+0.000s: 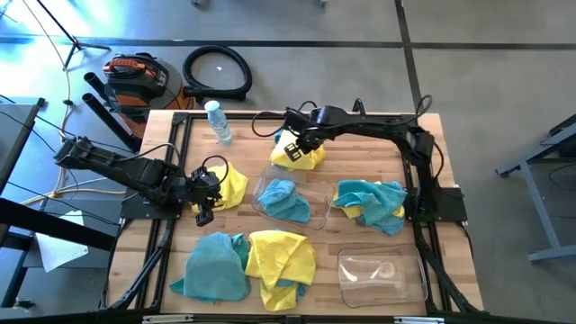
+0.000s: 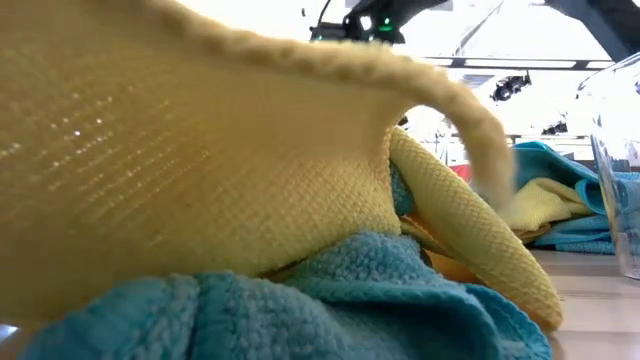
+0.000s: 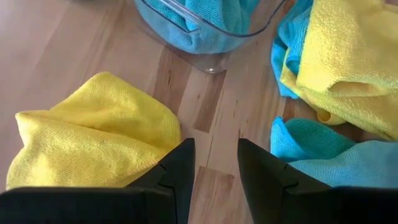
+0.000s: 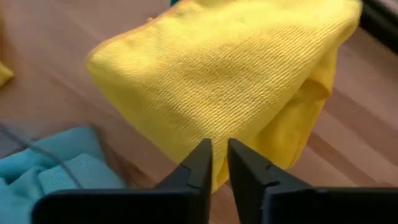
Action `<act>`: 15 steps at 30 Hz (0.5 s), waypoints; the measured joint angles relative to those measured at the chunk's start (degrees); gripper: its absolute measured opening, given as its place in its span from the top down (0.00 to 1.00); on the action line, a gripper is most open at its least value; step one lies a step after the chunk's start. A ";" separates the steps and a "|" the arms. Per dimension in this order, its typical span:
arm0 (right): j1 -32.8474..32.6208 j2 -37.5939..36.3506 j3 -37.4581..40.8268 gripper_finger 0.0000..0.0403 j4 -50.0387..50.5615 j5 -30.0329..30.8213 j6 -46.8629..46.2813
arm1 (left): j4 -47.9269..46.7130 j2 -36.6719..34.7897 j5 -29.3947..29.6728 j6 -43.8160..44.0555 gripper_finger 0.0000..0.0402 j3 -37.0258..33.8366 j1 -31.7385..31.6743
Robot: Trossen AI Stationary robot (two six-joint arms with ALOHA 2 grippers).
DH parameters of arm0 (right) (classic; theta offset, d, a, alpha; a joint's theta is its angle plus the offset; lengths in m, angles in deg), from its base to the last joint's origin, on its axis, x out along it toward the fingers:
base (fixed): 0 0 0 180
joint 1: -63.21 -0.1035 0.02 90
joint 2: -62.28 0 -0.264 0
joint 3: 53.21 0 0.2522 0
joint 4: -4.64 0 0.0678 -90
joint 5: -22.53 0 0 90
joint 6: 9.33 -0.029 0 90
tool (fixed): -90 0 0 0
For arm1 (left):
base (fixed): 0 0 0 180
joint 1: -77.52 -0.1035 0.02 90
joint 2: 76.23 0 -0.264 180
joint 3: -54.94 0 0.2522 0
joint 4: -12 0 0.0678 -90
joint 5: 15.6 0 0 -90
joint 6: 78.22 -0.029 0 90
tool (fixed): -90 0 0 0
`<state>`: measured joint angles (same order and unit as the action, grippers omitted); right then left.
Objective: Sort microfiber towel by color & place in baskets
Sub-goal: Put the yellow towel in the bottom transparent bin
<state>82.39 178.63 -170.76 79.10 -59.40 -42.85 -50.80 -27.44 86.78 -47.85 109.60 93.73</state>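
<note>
There are two clear baskets on the wooden table (image 1: 423,126). One basket (image 1: 317,200) sits in the middle and has one teal towel (image 1: 281,200) inside it. The other basket (image 1: 382,273) is near the front edge on the right arm's side, and it has no towel in it.

I count four yellow towels. One yellow towel (image 1: 301,153) is at the back, in the middle. One yellow towel (image 1: 231,184) is on the left side. One big yellow towel (image 1: 281,261) lies at the front, with a bit of teal showing under its edge.

I count at least three teal towels. Besides the one in the basket, one teal towel (image 1: 216,268) lies at the front, touching the big yellow one. A teal towel heap (image 1: 373,202) is on the right side, with some yellow cloth tucked in it.

The right gripper (image 4: 219,163) is over the back yellow towel. Its fingers are nearly together, with only a thin gap, and the towel's edge sits right at the tips. I cannot tell if it pinches the cloth.

The left gripper (image 3: 216,163) is just beside the left yellow towel. Its fingers are a little apart and hold nothing. Bare wood shows between them.

One clear plastic bottle (image 1: 218,121) stands at the back left of the table.
</note>
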 joint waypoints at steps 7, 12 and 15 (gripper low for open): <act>1.15 2.17 0.00 0.57 -0.13 0.67 -3.78 | 0.00 0.00 0.16 0.00 0.73 0.00 0.00; 1.12 4.12 -0.02 0.48 -0.20 -0.66 -4.17 | 0.00 0.02 0.71 0.00 0.73 0.00 0.00; 1.09 5.29 -0.02 0.48 -0.30 -2.66 -3.72 | 0.00 0.02 1.37 0.01 0.73 0.00 0.00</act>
<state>83.49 183.92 -170.78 78.80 -62.06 -46.57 -50.80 -27.42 88.15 -47.84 109.60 93.73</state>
